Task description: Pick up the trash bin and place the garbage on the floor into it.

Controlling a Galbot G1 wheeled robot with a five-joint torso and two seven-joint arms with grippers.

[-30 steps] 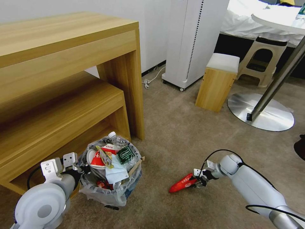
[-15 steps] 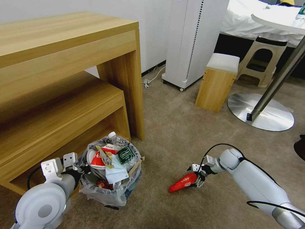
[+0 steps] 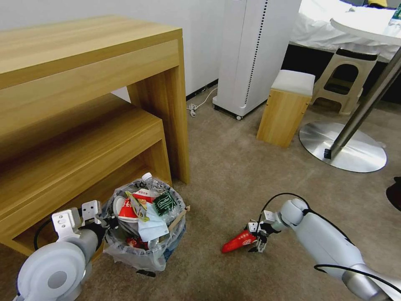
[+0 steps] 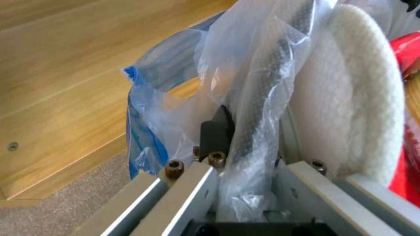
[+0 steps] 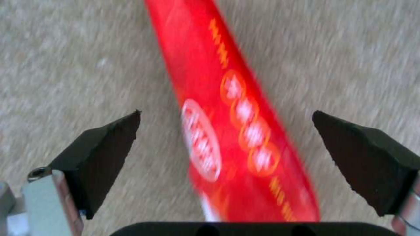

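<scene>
The trash bin (image 3: 144, 240) stands on the beige floor (image 3: 234, 175) beside the wooden bench, lined with a clear bag and packed with garbage: a bottle, red packets, a pale blue mask, a white slipper (image 4: 354, 98). My left gripper (image 3: 109, 221) is shut on the bin's rim and bag (image 4: 258, 98), with one black finger (image 4: 216, 131) on the outside. A long red wrapper (image 3: 237, 242) lies on the carpet right of the bin. My right gripper (image 3: 255, 241) hangs low over its right end, open, its fingers (image 5: 105, 147) either side of the wrapper (image 5: 236, 131).
A wooden desk (image 3: 104, 54) with a lower bench (image 3: 83, 146) rises behind the bin. Farther back stand a white appliance (image 3: 255, 54), a wooden stool (image 3: 286, 108), a plastic stool (image 3: 344, 79) and a round table's metal base (image 3: 346, 150). Open carpet surrounds the wrapper.
My right gripper has slid a little left along the red wrapper. The wrapper, the bin and the left arm have stayed put.
</scene>
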